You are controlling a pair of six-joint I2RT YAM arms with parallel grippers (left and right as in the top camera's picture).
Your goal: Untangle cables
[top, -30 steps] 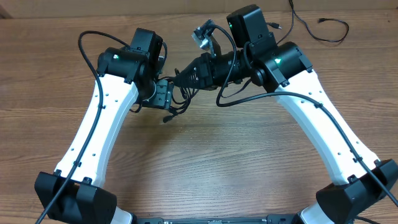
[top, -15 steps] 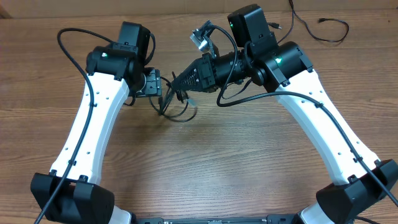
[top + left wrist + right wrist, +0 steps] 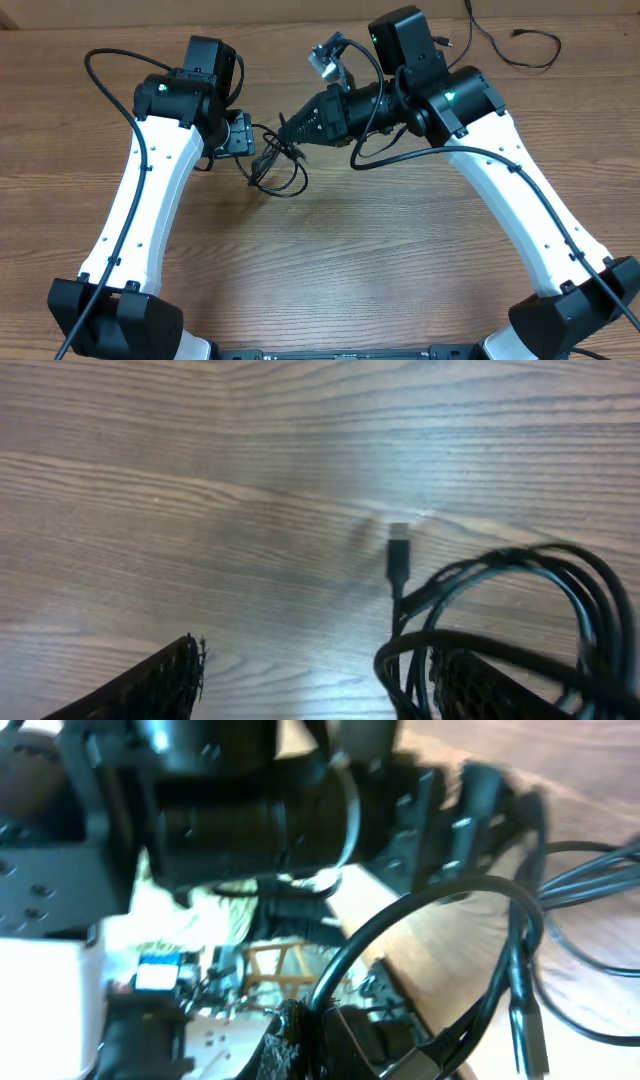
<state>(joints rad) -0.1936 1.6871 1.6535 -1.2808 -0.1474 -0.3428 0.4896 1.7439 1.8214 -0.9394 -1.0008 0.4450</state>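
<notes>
A bundle of thin black cables (image 3: pixel 283 180) hangs in loops between my two grippers, at the middle of the table towards the back. My right gripper (image 3: pixel 284 130) is shut on one strand; in the right wrist view that cable (image 3: pixel 440 898) arcs up out of the shut jaws (image 3: pixel 322 1025), and a plug (image 3: pixel 527 1012) dangles beside it. Just left of the bundle, my left gripper (image 3: pixel 243 135) is open. In the left wrist view its fingers (image 3: pixel 150 685) stand wide apart. Several cable loops (image 3: pixel 520 575) lie across the right finger, and one plug (image 3: pixel 399 548) points away over the wood.
Another thin black cable (image 3: pixel 515 45) lies loose at the back right of the wooden table (image 3: pixel 330 260). Thick black wires run along both white arms (image 3: pixel 150 200). My left arm's black wrist fills the top of the right wrist view.
My left arm has swung left, away from the right gripper. The cable bundle between them has spread from a tight clump into wider loops. The right gripper has stayed shut in place.
</notes>
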